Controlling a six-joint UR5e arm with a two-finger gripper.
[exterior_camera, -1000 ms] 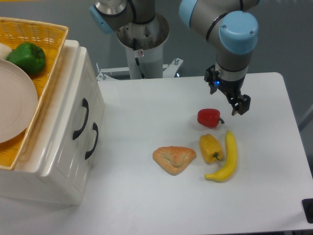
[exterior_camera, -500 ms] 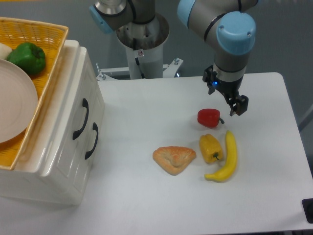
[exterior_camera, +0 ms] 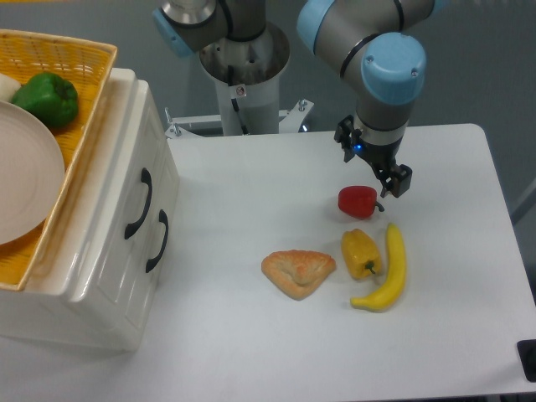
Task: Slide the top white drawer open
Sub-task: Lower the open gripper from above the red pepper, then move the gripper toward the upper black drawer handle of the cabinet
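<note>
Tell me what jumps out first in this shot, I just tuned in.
The gripper hangs over the table's far side, just above a red pepper, far from the top white drawer at left. Near the pepper lie a yellow pepper, banana and croissant.

Red pepper (exterior_camera: 358,201), yellow pepper (exterior_camera: 361,253), banana (exterior_camera: 389,270), croissant (exterior_camera: 298,272), basket (exterior_camera: 84,92)

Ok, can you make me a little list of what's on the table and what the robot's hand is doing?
gripper: above the white table, near the red pepper, holding nothing
top white drawer: closed, black curved handle untouched
lower drawer: closed
table food: red pepper, yellow pepper, banana, tan pastry
yellow woven basket: on the cabinet, holds a green pepper and white plate
</note>
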